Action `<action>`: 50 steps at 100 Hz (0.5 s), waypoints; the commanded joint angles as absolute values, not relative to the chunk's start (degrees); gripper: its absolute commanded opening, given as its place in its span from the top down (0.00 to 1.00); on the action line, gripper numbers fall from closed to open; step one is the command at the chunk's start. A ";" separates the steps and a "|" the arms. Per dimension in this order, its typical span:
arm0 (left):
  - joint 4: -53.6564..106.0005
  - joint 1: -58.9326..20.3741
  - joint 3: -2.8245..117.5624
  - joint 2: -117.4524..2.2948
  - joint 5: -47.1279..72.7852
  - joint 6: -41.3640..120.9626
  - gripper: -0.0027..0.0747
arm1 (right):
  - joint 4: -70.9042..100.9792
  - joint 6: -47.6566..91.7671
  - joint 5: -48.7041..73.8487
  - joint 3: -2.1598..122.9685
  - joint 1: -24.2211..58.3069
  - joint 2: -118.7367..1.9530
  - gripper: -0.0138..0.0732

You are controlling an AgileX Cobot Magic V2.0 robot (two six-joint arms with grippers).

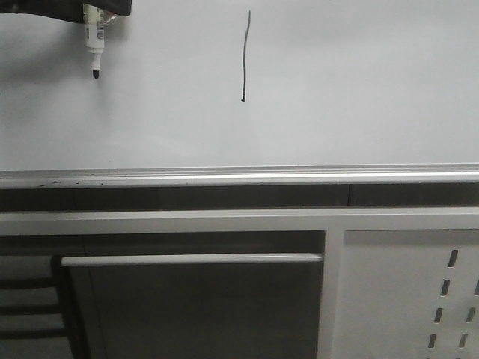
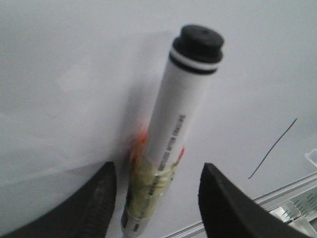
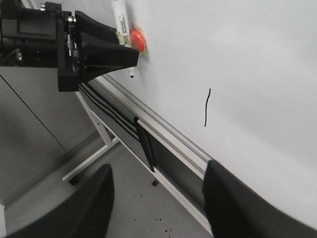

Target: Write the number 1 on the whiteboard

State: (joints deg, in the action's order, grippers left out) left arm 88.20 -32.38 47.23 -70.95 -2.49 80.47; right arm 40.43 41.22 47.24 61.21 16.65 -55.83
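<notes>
The number 1 [image 1: 245, 56] is standing finished, mid-board on the whiteboard [image 1: 359, 90]. The left gripper [image 2: 156, 198] is clamping the marker [image 1: 93, 37] well left of it, tip seemingly off the surface. The right gripper [image 3: 158, 198] is gaping empty; next is probably just retreating.

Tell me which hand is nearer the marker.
Left. The marker sits between the left hand's fingers, taped on, tip off the whiteboard. The right hand is empty and open, well away, looking across at the 1.

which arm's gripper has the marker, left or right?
The left gripper: the white-barrelled marker sits between its fingers, tip clear of the number 1 on the whiteboard. The right gripper is open with nothing between its fingers.
</notes>
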 commanded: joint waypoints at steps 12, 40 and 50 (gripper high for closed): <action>88.14 -32.02 49.39 -69.34 -5.15 80.17 0.45 | 42.51 41.51 44.29 62.68 16.24 -54.94 0.42; 84.61 -32.02 44.44 -61.80 4.77 80.17 0.44 | 42.06 41.37 44.54 62.68 15.66 -54.94 0.42; 83.03 -32.02 41.41 -56.98 4.93 80.17 0.44 | 41.63 40.62 44.98 62.68 13.84 -54.08 0.42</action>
